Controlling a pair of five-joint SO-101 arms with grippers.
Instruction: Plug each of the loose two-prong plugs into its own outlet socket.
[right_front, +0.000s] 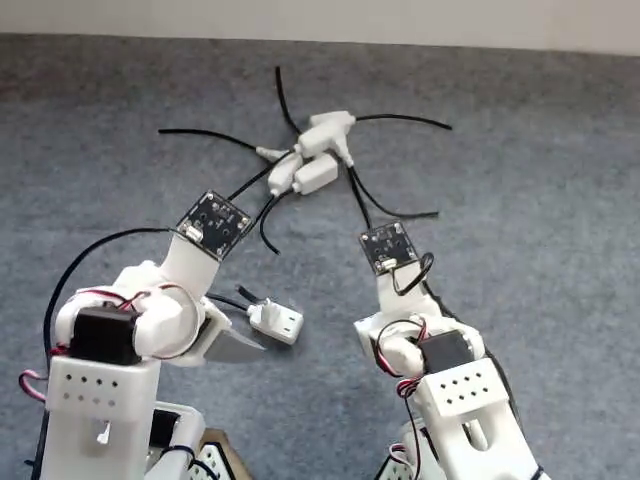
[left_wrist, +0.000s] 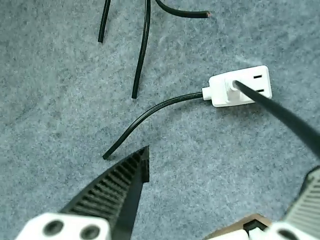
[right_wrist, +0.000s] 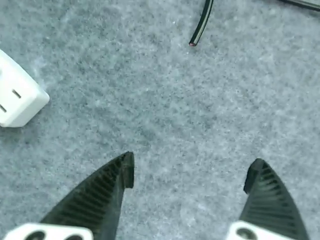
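Approach to the lone socket, both end effectors wide and empty

The left end effector (left_wrist: 230, 162) is spread wide and holds nothing, just short of a white socket (left_wrist: 240, 89) that lies on the grey table (right_front: 540, 300) with its slots facing away from its cord. The right end effector (right_wrist: 192, 160) is also wide and empty. Other plugs and sockets lie in a cluster (right_front: 315, 150) farther out. The best grip is probably across the socket's flat sides, behind the slots and clear of the cord. That leaves the face free for a plug. A skewed closure could make it skid.
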